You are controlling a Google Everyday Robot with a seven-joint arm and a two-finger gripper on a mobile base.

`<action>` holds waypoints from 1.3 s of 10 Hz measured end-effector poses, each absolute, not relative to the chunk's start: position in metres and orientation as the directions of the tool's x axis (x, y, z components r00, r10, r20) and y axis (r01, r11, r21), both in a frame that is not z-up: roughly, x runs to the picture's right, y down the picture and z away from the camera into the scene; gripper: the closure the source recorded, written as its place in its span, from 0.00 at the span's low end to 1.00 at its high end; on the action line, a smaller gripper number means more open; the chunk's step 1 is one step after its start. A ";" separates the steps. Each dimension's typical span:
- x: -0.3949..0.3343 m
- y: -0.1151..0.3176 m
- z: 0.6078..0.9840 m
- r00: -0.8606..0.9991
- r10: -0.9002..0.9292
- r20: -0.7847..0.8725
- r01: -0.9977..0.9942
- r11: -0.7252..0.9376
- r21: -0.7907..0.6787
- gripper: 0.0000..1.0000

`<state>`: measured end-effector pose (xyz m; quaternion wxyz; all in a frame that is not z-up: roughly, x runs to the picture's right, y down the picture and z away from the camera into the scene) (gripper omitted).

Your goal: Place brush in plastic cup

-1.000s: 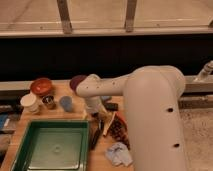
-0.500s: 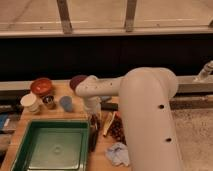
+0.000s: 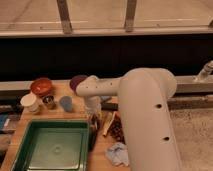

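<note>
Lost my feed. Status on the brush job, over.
Gripper low by green tray's right rim. Brush below it, not in plastic cup. Tin left of cup, off the path.

The bench [image 3: 50,114] is pale wood with a matt face. On it the green tray [image 3: 50,124] looks like smooth plastic, and its floor catches a soft sheen. The plastic cup [image 3: 66,103] is light blue and matt. 1 crumpled cloth [image 3: 119,153], bluish, looks soft and creased. The arm [image 3: 145,110] has a smooth white shell, faintly glossy. Its gripper [image 3: 94,119], dark and dull, hangs just beside the tray's right rim.
</note>
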<state>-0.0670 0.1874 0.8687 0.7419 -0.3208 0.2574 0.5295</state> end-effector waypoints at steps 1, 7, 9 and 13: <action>-0.067 0.184 0.868 0.305 0.631 -0.714 -0.952 0.234 -0.199 1.00; -0.053 0.100 0.804 0.282 0.757 -0.590 -0.955 0.278 -0.100 1.00; -0.046 0.055 0.780 0.287 0.797 -0.531 -0.949 0.312 -0.045 1.00; -0.045 -0.010 0.768 0.341 0.799 -0.495 -0.910 0.413 0.041 1.00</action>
